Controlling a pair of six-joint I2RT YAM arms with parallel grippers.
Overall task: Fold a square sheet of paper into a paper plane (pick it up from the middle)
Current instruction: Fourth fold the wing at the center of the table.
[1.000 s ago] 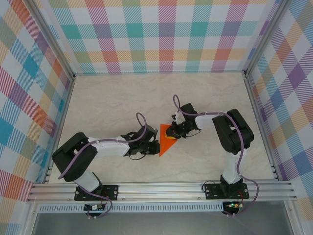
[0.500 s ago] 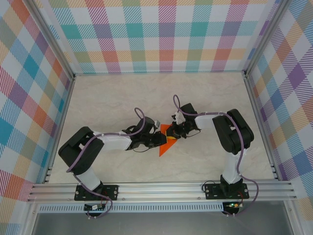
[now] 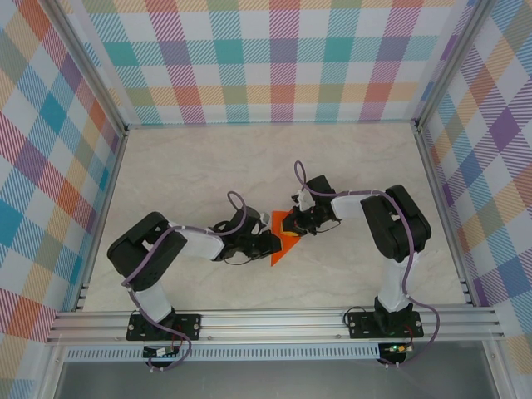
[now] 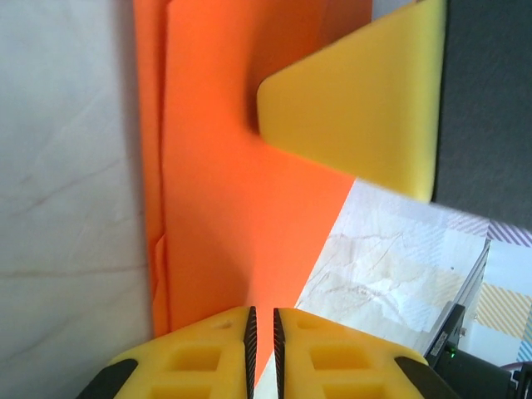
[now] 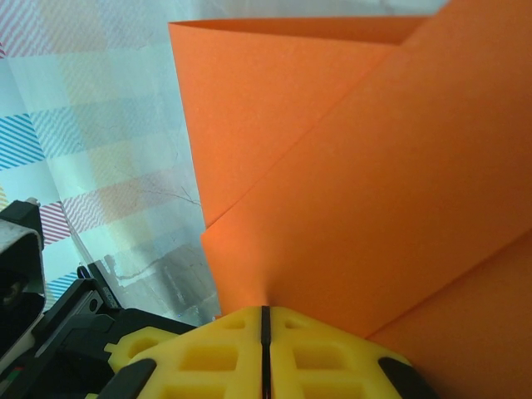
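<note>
Your left gripper (image 3: pixel 270 243) has slid in and is now slightly open over the part-folded orange sheet (image 3: pixel 285 244) at mid-table (image 3: pixel 183 174). The right gripper (image 3: pixel 298 223) stays clamped opposite, so creasing can proceed.

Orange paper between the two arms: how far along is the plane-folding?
Done: the thin orange folded paper is already a layered triangle, with overlapping flaps seen from the right wrist. In hand: the right pincer pinches its edge, the left is part open over it, apparently working a crease. Left: it is not yet a narrow dart with wings, so further folds remain.
</note>
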